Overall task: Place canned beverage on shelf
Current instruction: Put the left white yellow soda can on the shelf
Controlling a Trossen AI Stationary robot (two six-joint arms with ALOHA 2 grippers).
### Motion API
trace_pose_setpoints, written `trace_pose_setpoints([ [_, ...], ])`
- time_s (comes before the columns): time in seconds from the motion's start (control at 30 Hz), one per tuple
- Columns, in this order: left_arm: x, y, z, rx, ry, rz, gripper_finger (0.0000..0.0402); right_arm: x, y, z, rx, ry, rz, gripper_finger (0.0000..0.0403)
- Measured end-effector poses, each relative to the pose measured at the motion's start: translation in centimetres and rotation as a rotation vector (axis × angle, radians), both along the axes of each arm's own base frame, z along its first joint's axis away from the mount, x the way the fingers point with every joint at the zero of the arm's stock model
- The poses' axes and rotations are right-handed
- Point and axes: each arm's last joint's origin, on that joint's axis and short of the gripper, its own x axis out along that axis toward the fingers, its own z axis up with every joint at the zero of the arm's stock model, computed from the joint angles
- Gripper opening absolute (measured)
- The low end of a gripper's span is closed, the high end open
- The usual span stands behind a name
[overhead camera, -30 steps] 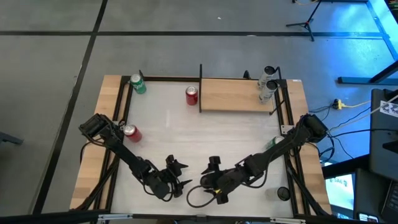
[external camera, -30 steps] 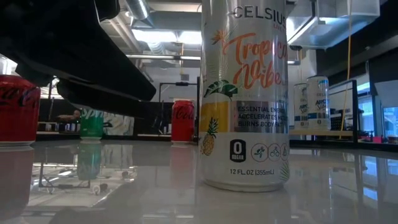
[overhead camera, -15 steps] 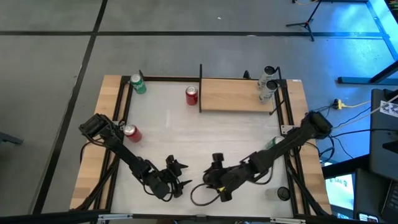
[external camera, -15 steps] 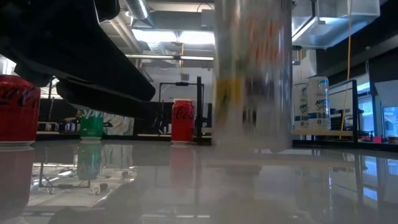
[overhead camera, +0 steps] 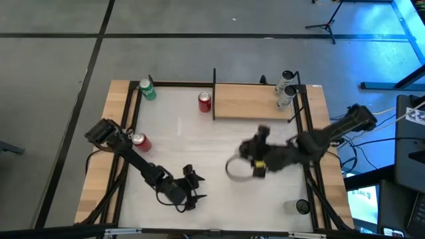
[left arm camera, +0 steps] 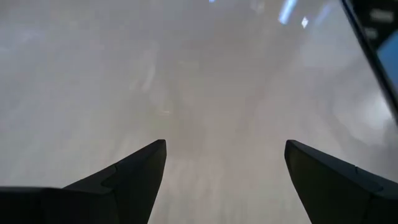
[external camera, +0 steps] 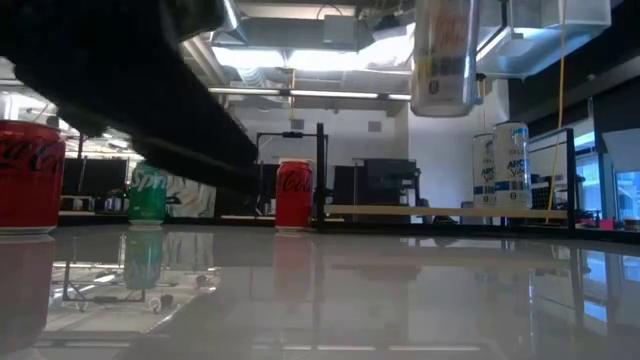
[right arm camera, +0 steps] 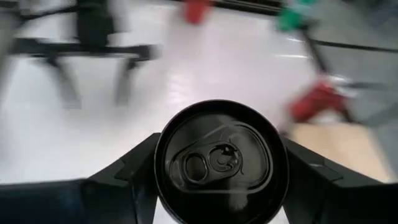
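A tall white canned beverage (external camera: 445, 55) with a black top (right arm camera: 221, 162) hangs in the air, high above the table, with my right gripper (overhead camera: 240, 166) shut on it. In the high view it is near the table's middle, right of centre. The shelf (overhead camera: 249, 101), a pale wooden board in thin black uprights, lies at the far right; two white cans (overhead camera: 285, 89) stand on its right end. My left gripper (overhead camera: 192, 190) is open near the front edge, nothing between its fingers (left arm camera: 140, 171). My right gripper pinches the can's round side wall (right arm camera: 163, 168) just below the top rim, one finger (right arm camera: 124, 180) on each opposite side. The fingers slant down at it from the table's right side. The can hangs upright, lifted clear of the table.
A green can (overhead camera: 147, 89) stands at the far left corner, a red can (overhead camera: 204, 101) just left of the shelf, and another red can (overhead camera: 140, 141) at the left edge beside my left arm. A small dark round thing (overhead camera: 302, 207) sits near the right front corner.
My right gripper has risen and gone from the front edge toward the table's far right, toward the shelf. The canned beverage, which stood on the table, is now lifted well clear of it and stays upright.
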Motion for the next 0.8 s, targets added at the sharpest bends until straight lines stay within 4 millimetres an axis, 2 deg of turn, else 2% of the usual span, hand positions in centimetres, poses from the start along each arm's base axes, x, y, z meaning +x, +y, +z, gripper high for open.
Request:
trace_pose_setpoints([
  [0.27,2.1,2.4,0.5,0.019,-0.013,-0.15,0.0318,-2.5,-7.4,2.2,-0.047,0.028,-0.219,0.024],
  [0.43,2.3,3.7,0.2,0.021,-0.048,-0.201,0.0318,-3.5,-11.4,3.0,-0.052,0.034,-0.287,0.024],
  [0.8,2.1,5.2,-0.5,0.067,-0.066,-0.245,0.0318,-6.2,-19.8,1.6,-0.008,0.02,-0.375,0.024],
])
